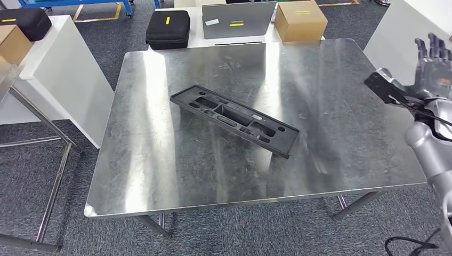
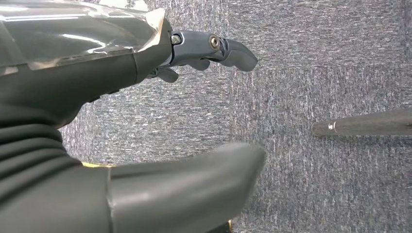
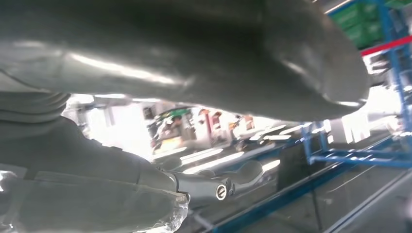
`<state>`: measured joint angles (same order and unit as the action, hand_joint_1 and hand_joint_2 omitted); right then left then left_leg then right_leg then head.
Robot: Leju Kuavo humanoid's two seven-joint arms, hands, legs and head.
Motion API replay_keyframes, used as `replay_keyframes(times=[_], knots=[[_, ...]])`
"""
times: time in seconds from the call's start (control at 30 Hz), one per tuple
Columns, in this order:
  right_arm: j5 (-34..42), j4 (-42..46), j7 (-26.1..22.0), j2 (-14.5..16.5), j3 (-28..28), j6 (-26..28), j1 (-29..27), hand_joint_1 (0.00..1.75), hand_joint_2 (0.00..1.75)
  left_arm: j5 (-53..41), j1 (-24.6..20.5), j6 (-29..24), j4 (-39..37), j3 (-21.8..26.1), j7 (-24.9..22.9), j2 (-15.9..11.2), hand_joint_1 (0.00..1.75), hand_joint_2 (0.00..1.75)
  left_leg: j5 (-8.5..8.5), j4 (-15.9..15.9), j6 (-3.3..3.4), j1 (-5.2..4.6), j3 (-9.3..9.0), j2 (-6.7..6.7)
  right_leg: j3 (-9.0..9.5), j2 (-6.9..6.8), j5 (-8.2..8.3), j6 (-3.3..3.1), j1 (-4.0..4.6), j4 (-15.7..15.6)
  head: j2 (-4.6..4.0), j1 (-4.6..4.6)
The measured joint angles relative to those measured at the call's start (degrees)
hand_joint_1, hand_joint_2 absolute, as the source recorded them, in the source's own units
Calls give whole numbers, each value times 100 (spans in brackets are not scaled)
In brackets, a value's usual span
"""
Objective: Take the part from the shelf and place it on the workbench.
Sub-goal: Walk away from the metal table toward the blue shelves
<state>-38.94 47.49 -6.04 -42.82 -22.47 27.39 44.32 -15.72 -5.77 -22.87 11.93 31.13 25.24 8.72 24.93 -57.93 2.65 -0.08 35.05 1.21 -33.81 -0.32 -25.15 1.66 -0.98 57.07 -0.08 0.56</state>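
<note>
Looking down from my head, I see the part [image 1: 233, 119], a long black moulded tray with recessed pockets, lying flat on the steel workbench [image 1: 160, 176], near the middle of the top and turned at a slant to its edges. It rests on its broad face, so it should sit stable without any help from me, and nothing touches it. By my judgement the placing is done and the task is at or near its end.

My right hand [image 1: 430, 56] is raised off to the right side of the bench, well apart from the part, with its fingers spread and upright and nothing in them. I read that as a hand let go and lifted clear so it cannot snag or drag the tray. In the right wrist view the thumb and dark fingers [image 3: 243, 174] stand apart with only the room beyond between them.

My left hand [image 2: 145, 126] hangs low over grey carpet, fingers [image 2: 228, 51] and thumb parted and empty; it has no share in this placing.

Beyond the bench sit a black case [image 1: 168, 28] and a cardboard box [image 1: 300, 20], both well away from the part.
</note>
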Motion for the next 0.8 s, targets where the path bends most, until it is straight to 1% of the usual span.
replay_keyframes(times=[0.07, 0.1, 0.17, 0.23, 0.3, 0.33, 0.37, 0.47, 0.53, 0.6, 0.67, 0.73, 0.8], knots=[[34, 406, 89, -305, 439, 185, -696, 0, 0, -17, 0, 3, -1, 5, -31, 15, 0, 0, 6, 0, 9, -5, 1, 46, 12, -41, -16, 21, 9, -1, 0, -2], [10, 640, 125, -441, 748, 270, -1127, 0, 0, -22, 2, 3, -2, 13, -45, 25, 0, 0, 11, -1, 16, -7, 3, 66, 17, -57, -23, 31, 9, -1, -1, -2], [-195, 1116, 195, -593, 1471, 382, -2029, 0, 0, -22, 9, 3, -2, 38, -66, 49, 0, 0, 23, 0, 29, -14, 10, 91, 24, -76, -34, 47, 7, -1, -1, -3], [-558, 1564, 225, -608, 2226, 423, -2843, 0, 0, -28, 14, 5, -2, 53, -83, 72, 0, 0, 35, 1, 39, -25, 13, 93, 21, -73, -41, 57, 4, -1, 1, -2], [-1005, 2028, 151, -471, 3014, 415, -3562, 0, 0, -59, 10, 15, -2, 55, -113, 95, 0, 0, 43, 2, 45, -34, 7, 92, 18, -69, -47, 65, 4, -2, 0, -1], [-1253, 2282, 55, -318, 3438, 405, -3896, 0, 0, -83, 7, 24, -2, 55, -131, 109, 0, 0, 45, 2, 47, -35, 4, 93, 18, -68, -51, 71, 5, -2, 0, -2], [-1498, 2554, -99, -101, 3886, 389, -4209, 0, 0, -108, 5, 33, -2, 55, -149, 125, 0, 0, 46, 2, 47, -36, 1, 95, 18, -70, -55, 76, 5, -3, -1, -2], [-1969, 3340, -767, 844, 5188, 300, -4902, 0, 0, -156, -3, 46, -2, 56, -192, 174, 0, 0, 49, 3, 51, -37, -1, 99, 20, -75, -62, 84, 6, -3, -1, -2], [-2137, 3756, -1169, 1514, 5932, 277, -5179, 0, 0, -161, -16, 47, -2, 56, -199, 195, 0, 0, 54, 3, 53, -39, -1, 95, 18, -74, -64, 84, 4, -3, -1, -1], [-2288, 4053, -1426, 2094, 6553, 291, -5335, 0, 0, -160, -38, 46, -2, 58, -198, 208, 0, 0, 58, 4, 54, -40, -5, 78, 16, -61, -64, 83, 3, -3, 0, -1], [-2384, 4232, -1613, 2541, 7035, 328, -5398, 0, 87, -150, -66, 43, -2, 68, -193, 221, 0, 0, 62, 4, 52, -43, -12, 54, 17, -40, -64, 83, 1, -3, 0, -1], [-2414, 4306, -1876, 2901, 7449, 428, -5384, 0, 175, -115, -95, 28, -1, 97, -185, 232, 0, 0, 64, 4, 49, -46, -18, 33, 18, -21, -64, 83, -2, -3, -1, -1], [-2397, 4307, -2211, 3208, 7816, 635, -5315, 0, 175, -59, -116, -5, -1, 146, -175, 244, 0, 0, 66, 4, 47, -48, -23, 18, 21, -7, -64, 82, -5, -3, -1, -2]])
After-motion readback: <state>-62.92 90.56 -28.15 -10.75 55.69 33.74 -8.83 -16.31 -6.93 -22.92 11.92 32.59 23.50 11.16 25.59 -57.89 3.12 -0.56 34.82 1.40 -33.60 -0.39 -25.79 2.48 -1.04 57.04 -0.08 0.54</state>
